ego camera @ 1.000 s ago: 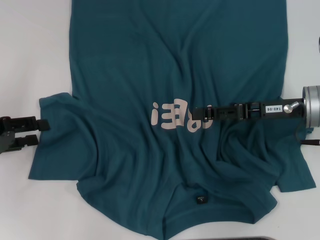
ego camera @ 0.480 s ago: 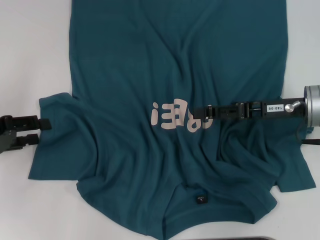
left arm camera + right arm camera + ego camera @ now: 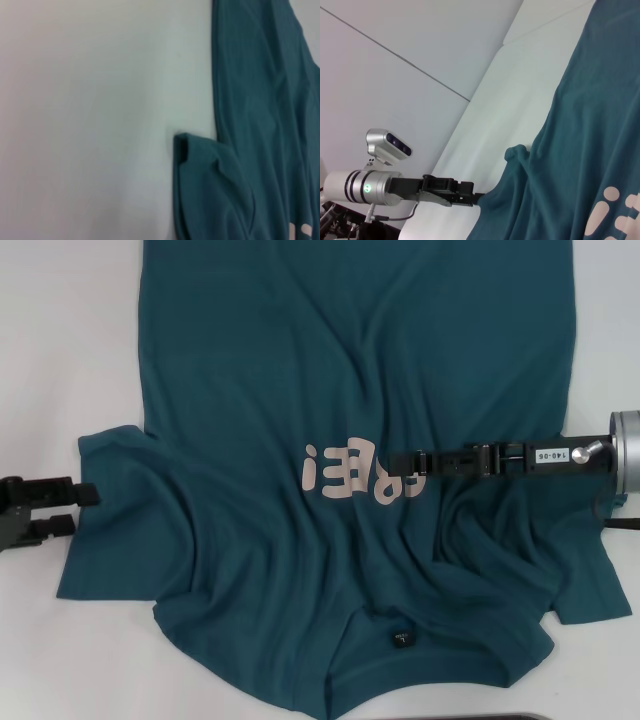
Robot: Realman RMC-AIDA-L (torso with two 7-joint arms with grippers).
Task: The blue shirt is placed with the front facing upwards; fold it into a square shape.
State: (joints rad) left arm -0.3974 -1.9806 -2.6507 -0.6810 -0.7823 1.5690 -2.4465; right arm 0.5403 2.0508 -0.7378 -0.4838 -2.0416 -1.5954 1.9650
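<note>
Blue shirt spread front-up on white surface, one claw at each side of it.

Head view: the blue shirt [image 3: 350, 440] lies flat and rumpled on the surface [image 3: 60, 360], collar and black neck tag [image 3: 401, 639] toward the robot, pale lettering [image 3: 365, 472] mid-chest. Left claw [image 3: 88, 494] sits at the edge of the left sleeve, fingers a little apart, tips touching or just off the cloth, hard to say if it grips. Right claw [image 3: 408, 464] reaches in low over the chest, tip above the lettering; open or closed, cannot tell. Left wrist view: sleeve corner [image 3: 200, 150] curled up on bare surface beside the shirt body. Right wrist view: shirt fills the right of the frame, left claw [image 3: 476, 201] far off at the sleeve's edge.
</note>
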